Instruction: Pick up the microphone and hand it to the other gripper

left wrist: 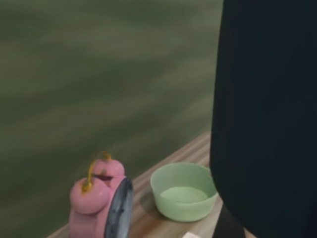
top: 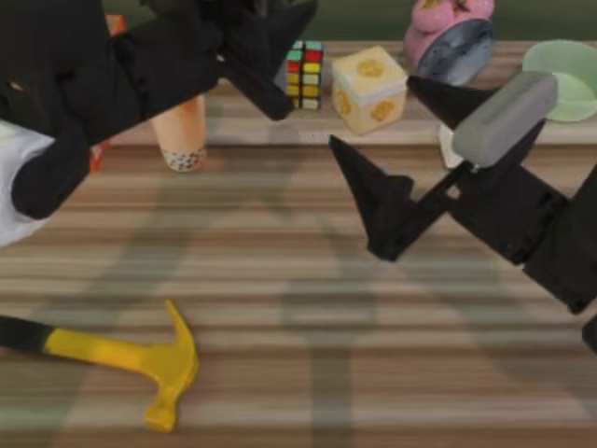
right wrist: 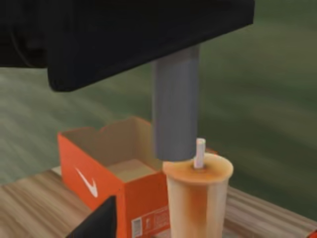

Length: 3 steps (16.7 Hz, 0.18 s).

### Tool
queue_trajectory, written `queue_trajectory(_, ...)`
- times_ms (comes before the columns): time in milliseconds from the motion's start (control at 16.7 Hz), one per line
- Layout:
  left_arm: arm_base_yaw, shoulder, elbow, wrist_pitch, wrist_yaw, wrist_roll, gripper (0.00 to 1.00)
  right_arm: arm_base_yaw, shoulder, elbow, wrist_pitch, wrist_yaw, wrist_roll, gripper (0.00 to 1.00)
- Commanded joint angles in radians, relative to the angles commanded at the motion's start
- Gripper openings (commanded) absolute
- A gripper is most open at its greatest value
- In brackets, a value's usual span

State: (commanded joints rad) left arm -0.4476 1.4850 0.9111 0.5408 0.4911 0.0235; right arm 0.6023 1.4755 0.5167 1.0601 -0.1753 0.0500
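Right gripper (top: 373,117) raised over bench (top: 280,280) on the right side, arm coming in from 4 o'clock. Microphone (top: 504,117) up off the bench at about 2 o'clock, tilted, lying right against the right gripper's far side. Only the grey handle visible, head hidden. In right wrist view, handle (right wrist: 176,109) hangs upright below a black mass. Cannot tell whether the right gripper is actually clamped on it or how far open.

Left gripper (top: 266,79) high at 11 o'clock, well apart from the microphone; opening cannot be told either, nothing seen in it.

Yellow hammer (top: 140,359) flat on bench at 7 o'clock, black handle running off the left edge. Bubble tea cup (top: 179,135) at 11 o'clock, partly under the left arm. Rubik's cube (top: 305,75) at 12, yellow box (top: 368,89) just beside it. Pink alarm clock (top: 448,33) at 1 o'clock, green bowl (top: 569,75) at 2. Orange shoebox (right wrist: 99,168), lid off, just behind the cup in right wrist view.
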Motion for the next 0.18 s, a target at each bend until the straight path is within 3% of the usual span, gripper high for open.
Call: queue_trajectory(180, 0.042, -0.023, -0.021, -0.003, 0.038, 0.000, 0.00, -0.005, -0.059, -0.060, 0.012, -0.015, 0.001, 1.00)
